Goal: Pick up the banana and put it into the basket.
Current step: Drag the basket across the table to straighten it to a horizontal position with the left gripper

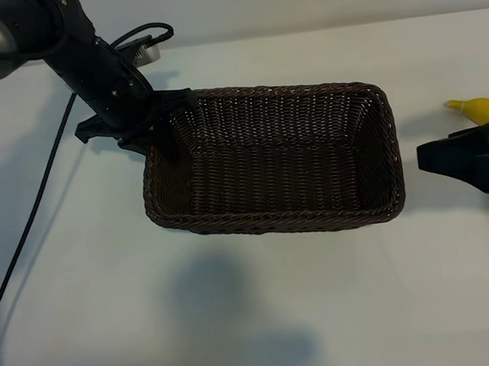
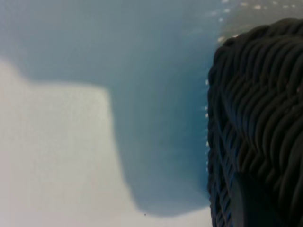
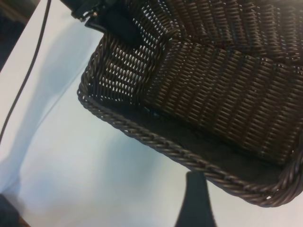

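A white bench (image 1: 255, 318) seen steeply from above carries a rectangular dark brown wicker basket (image 1: 270, 160), empty inside. The left hand (image 1: 159, 122) is at the basket's left end, its narrowly spread fingers pinching the braided rim near the far corner, one finger inside the wall and one outside. The left wrist view shows only the woven wall (image 2: 258, 127) very close, with bare bench beside it.

The banana (image 1: 486, 111), bright yellow, lies on the bench to the right of the basket, well clear of its rim. The right hand (image 1: 446, 160) hovers above the banana's middle and hides it, so only the two yellow ends show. Its fingers stand wide apart and hold nothing; one dark fingertip (image 3: 196, 201) shows in the right wrist view, which looks across the basket's near rim (image 3: 189, 156) and not at the fruit.

The step in hand appears to be the left hand's release of the basket rim. It would likely go best with the left hand opening and backing clear of the rim before the right lowers its fingers across the banana's thick middle, closing squarely so the curved fruit cannot roll or pivot.
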Robot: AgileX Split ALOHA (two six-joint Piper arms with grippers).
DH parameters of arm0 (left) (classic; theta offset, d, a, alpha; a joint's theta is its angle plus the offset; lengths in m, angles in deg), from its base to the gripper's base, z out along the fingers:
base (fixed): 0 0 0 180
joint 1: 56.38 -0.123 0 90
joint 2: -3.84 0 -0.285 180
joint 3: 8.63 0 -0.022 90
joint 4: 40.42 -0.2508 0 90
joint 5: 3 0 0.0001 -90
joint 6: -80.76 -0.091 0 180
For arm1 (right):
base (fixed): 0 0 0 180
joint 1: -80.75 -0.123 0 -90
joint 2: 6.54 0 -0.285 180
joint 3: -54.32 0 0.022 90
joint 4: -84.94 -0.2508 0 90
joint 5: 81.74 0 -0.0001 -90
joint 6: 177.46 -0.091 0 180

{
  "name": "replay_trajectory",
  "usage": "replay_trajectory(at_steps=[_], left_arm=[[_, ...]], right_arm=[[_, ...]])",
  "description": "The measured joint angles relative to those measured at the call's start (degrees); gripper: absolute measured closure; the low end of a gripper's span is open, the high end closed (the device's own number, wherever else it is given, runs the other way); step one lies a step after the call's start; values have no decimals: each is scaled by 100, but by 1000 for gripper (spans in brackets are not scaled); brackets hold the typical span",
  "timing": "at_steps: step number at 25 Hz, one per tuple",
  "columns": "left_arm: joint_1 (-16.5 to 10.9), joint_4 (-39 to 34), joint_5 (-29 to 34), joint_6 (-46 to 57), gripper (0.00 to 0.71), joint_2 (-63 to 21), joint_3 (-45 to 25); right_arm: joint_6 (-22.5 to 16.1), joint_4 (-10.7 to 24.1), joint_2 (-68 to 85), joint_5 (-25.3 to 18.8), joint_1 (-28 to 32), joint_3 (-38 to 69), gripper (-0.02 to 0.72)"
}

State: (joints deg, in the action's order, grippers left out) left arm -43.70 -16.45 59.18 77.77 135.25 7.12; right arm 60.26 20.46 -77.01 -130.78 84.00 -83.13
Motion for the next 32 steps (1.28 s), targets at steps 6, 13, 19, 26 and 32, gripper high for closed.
replay_trajectory(at_steps=[6, 13, 19, 26, 32], left_arm=[[0, 6, -13, -24, 530, 7, 0], [0, 157, -35, -41, 254, 7, 5], [0, 84, 155, -41, 167, -127, 11], [0, -582, 508, 111, 163, -615, 11], [0, -724, 508, 128, 163, -1033, 80]], right_arm=[[0, 0, 0, 0, 0, 0, 144], [0, 0, 0, 0, 0, 0, 144], [0, 0, 0, 0, 0, 0, 144], [0, 0, 0, 0, 0, 0, 144], [0, 0, 0, 0, 0, 0, 144]])
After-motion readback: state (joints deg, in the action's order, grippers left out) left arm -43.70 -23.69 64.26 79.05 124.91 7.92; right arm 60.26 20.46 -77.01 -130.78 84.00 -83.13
